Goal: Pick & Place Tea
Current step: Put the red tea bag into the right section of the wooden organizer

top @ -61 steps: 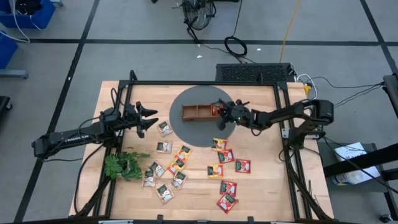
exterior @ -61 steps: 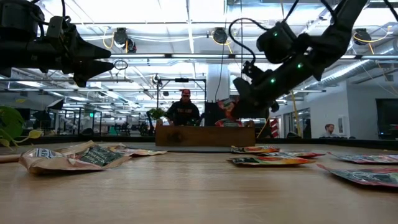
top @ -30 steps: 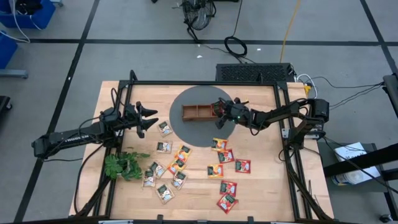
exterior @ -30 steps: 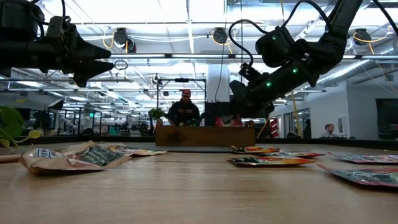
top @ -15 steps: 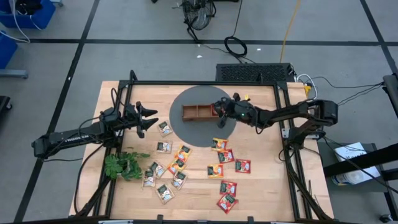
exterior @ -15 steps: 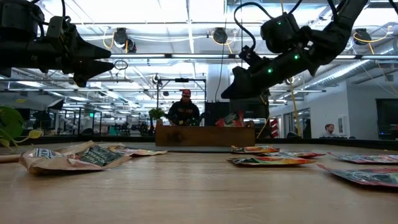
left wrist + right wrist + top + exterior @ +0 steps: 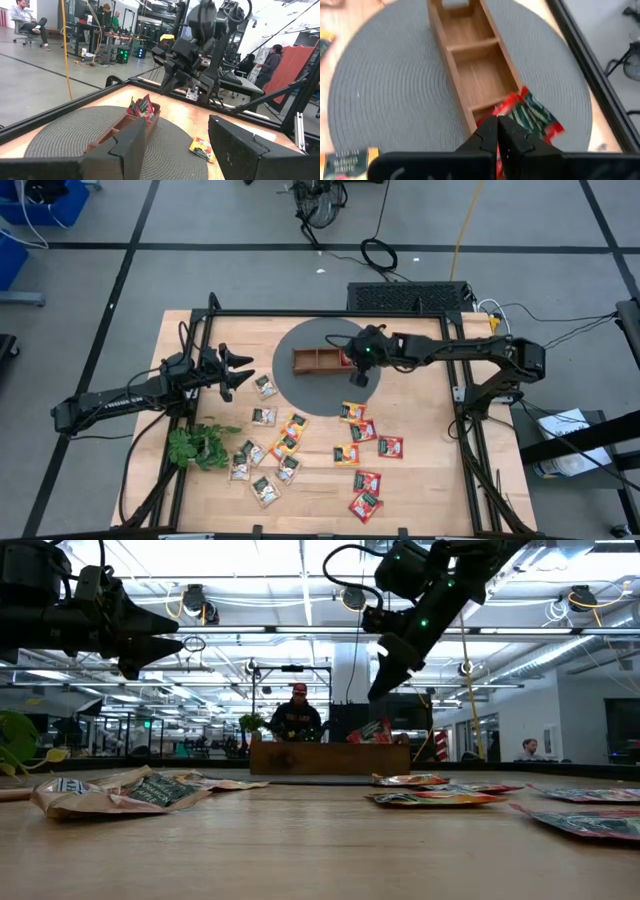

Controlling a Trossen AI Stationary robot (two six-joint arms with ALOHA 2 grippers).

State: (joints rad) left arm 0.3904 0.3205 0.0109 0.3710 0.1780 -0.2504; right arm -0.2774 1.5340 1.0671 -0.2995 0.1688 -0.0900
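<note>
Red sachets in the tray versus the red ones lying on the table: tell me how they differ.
The red sachets in the tray stand tilted, leaning out of an end compartment of the wooden tray; the red sachets on the table lie flat. The tray ones sit on the round grey mat; the table ones rest on bare wood. Both are red with dark green print.

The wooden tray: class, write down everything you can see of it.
The wooden tray is a long, narrow brown box with two dividers making three compartments. It lies flat on a round grey woven mat. Two compartments show bare wood; the end compartment under the right gripper holds red tea sachets propped above its rim.
</note>
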